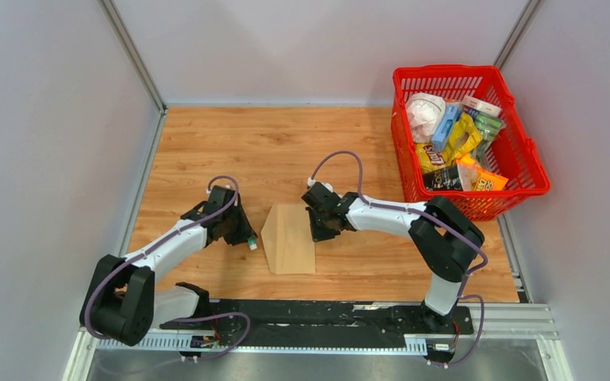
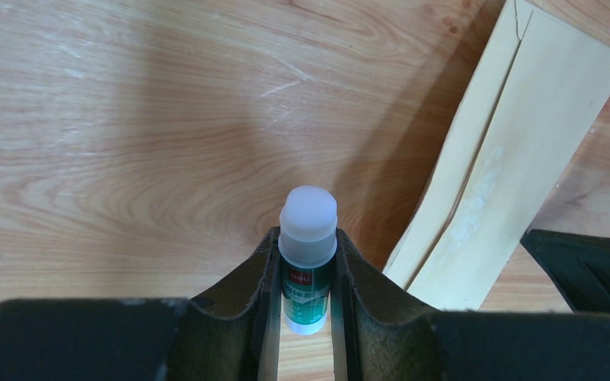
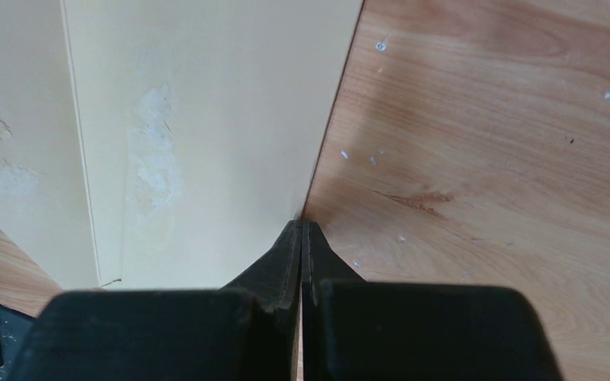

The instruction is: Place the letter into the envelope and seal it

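The envelope (image 1: pixel 290 238) lies flat on the wooden table (image 1: pixel 286 151), near the front edge and between the two arms, its pointed flap spread out toward the left arm (image 1: pixel 167 246). In the wrist views we see whitish smears on the tan paper along the flap's crease. At the envelope's right edge the right arm (image 1: pixel 389 214) reaches in low; its jaws are pressed fully together, tips touching the table right at the paper's border, and we cannot tell whether they pinch that edge. On the other side, just beside the flap's point, the left jaws stand partly apart and clamp a glue stick (image 2: pixel 308 218) – a small green-labelled tube with a white translucent end that juts beyond the fingertips (image 2: pixel 264 254) and points down at bare wood just beside the flap. Farther out, at the far right corner of the table, a red plastic basket (image 1: pixel 445 71) holds assorted snack packets, well apart from the envelope.
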Robot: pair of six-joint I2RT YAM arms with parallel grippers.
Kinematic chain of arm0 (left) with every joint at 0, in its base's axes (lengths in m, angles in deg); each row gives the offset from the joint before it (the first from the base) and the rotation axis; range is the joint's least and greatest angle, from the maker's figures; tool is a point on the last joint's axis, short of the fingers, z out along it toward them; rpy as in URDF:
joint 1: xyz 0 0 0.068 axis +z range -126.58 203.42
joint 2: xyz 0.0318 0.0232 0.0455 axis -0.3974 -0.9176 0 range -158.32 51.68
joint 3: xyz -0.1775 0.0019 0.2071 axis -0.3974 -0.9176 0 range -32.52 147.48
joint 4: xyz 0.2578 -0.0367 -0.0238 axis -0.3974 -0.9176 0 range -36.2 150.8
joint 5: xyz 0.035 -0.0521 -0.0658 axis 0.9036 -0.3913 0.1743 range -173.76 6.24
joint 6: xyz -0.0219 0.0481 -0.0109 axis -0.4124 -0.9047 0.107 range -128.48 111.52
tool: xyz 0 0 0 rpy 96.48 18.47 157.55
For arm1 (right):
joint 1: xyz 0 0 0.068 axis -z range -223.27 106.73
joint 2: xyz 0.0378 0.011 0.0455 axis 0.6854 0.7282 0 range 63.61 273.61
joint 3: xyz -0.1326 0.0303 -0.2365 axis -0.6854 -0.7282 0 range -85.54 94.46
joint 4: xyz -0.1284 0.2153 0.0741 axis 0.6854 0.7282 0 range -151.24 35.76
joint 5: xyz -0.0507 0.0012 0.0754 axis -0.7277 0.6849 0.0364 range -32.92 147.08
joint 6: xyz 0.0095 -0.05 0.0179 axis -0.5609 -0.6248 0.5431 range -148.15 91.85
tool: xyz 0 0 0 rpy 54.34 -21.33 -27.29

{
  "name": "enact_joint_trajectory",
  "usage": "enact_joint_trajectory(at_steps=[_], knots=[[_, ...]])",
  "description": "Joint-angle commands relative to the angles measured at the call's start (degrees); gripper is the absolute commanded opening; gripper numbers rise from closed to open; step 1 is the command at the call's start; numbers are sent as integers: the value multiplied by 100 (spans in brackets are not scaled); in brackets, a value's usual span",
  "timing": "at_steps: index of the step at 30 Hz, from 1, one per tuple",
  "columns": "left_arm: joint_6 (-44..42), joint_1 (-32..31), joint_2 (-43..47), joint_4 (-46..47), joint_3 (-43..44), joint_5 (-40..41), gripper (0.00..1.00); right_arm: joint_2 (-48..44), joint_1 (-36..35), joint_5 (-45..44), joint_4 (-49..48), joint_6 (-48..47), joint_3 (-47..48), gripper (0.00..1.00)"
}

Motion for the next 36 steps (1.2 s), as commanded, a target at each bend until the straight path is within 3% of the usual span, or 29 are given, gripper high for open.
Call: enact_joint_trajectory(at_steps=[1, 17, 36], knots=[[-58, 0, -171, 468, 257, -578, 0, 156, -26, -63, -14, 56, 222, 0], [302, -712, -794, 1127, 582, -930, 0, 314, -43, 16, 22, 38, 442, 0], [426, -1081, -1981, 1620, 951, -931, 0, 332, -79, 16, 83, 29, 548, 0]])
